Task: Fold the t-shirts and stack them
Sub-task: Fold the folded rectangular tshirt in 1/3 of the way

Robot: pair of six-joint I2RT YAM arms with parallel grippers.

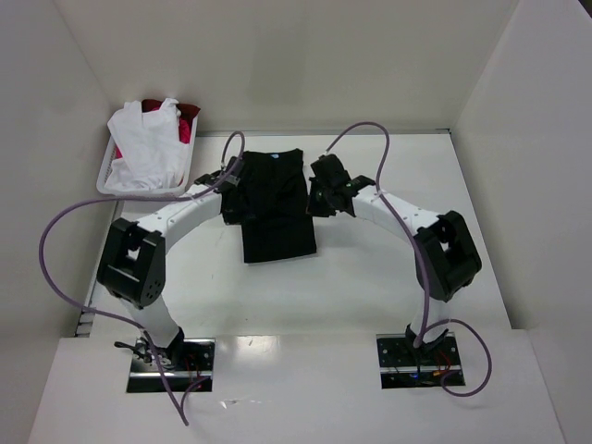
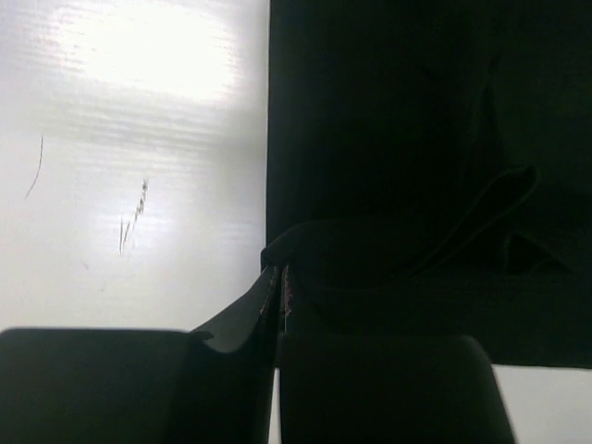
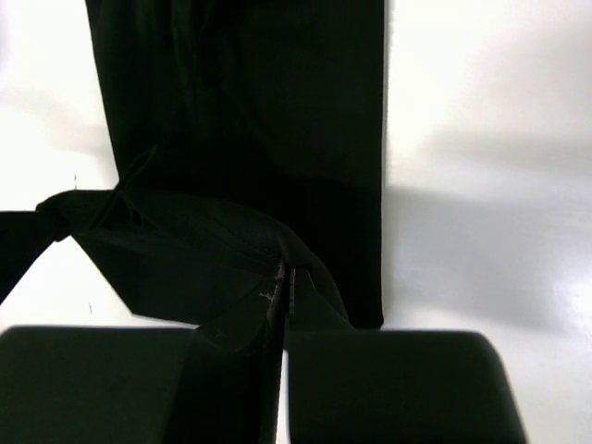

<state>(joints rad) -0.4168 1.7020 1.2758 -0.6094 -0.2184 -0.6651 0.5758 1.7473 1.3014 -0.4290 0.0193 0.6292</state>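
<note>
One black t-shirt [image 1: 276,208], one red t-shirt [image 1: 189,123], and white t-shirts [image 1: 146,153] too bunched to count. One basket [image 1: 139,190], one table [image 1: 370,277]. Two grippers: left gripper [image 1: 231,188], right gripper [image 1: 323,192]

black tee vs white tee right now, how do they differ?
Place: the black t-shirt lies mid-table; the white t-shirt sits in the basket, far left.
Shape: the black one is flattened into a narrow strip; the white one is bunched.
Grip: left gripper and right gripper both pinch the black one; neither touches the white one.
Both are soft cloth.
</note>
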